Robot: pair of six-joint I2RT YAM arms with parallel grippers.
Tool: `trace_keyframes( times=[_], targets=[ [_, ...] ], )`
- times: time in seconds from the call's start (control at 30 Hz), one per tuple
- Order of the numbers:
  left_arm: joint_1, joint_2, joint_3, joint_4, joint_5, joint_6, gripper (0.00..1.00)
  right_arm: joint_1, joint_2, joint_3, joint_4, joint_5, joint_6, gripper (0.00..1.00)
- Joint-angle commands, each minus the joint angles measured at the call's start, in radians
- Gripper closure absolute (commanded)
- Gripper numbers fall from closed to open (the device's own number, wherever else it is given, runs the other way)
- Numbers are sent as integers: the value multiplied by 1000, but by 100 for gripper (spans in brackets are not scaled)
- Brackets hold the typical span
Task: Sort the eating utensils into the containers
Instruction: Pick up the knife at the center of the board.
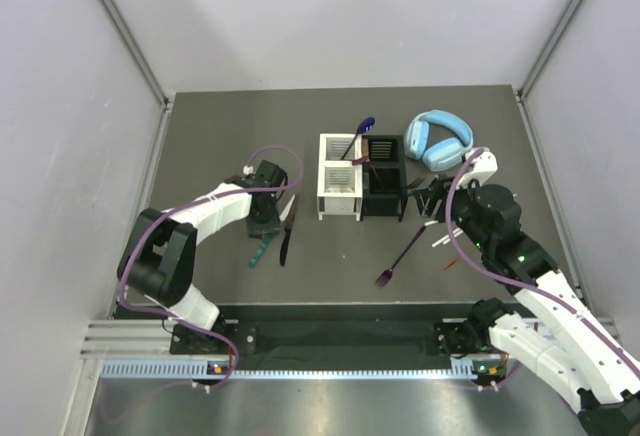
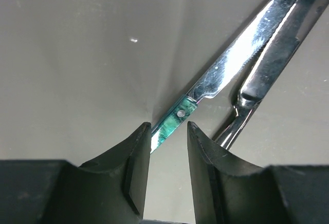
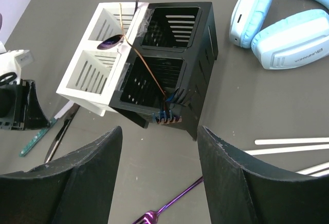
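Observation:
My left gripper [image 1: 264,220] [image 2: 168,127] is open, low over the table, its fingertips on either side of the green-handled knife [image 1: 261,250] [image 2: 174,121], which lies flat with its blade [image 2: 241,49] pointing away. A dark metallic utensil [image 1: 286,234] [image 2: 264,64] lies beside it. My right gripper [image 1: 432,202] [image 3: 159,131] is open and empty, hovering before the black caddy [image 1: 383,178] [image 3: 203,54]. The white caddy [image 1: 338,196] [image 3: 92,67] adjoins it. Purple spoons [image 1: 362,128] [image 3: 110,41], a brown stick [image 3: 146,62] and fork tines [image 3: 167,117] sit in the caddies. A purple fork [image 1: 400,256] [image 3: 172,206] lies on the table.
Light-blue headphones [image 1: 438,139] [image 3: 288,29] lie right of the black caddy. White sticks [image 1: 441,241] [image 3: 288,144] and a brown stick [image 1: 450,266] lie on the table near my right arm. Grey walls enclose the table on three sides.

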Motion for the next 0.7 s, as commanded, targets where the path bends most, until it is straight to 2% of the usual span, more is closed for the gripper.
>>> trace_keyframes(
  times=[0.0, 0.13, 0.5, 0.57, 0.6, 0.67],
  targets=[
    [-4, 25, 3, 40, 8, 25, 60, -5, -3, -7, 32, -6, 5, 39],
    [-4, 68, 5, 56, -31, 13, 61, -7, -3, -13, 35, -8, 5, 39],
    [-4, 161, 16, 124, -23, 26, 63, -7, -6, -22, 36, -14, 8, 39],
    [-4, 173, 16, 127, -18, 25, 77, -7, -6, -22, 35, -16, 8, 39],
    [-4, 175, 14, 126, -9, 22, 89, -5, -7, -20, 35, -17, 10, 39],
    [-4, 175, 14, 110, 6, 17, 95, -5, -12, -19, 32, -16, 10, 39]
  ],
)
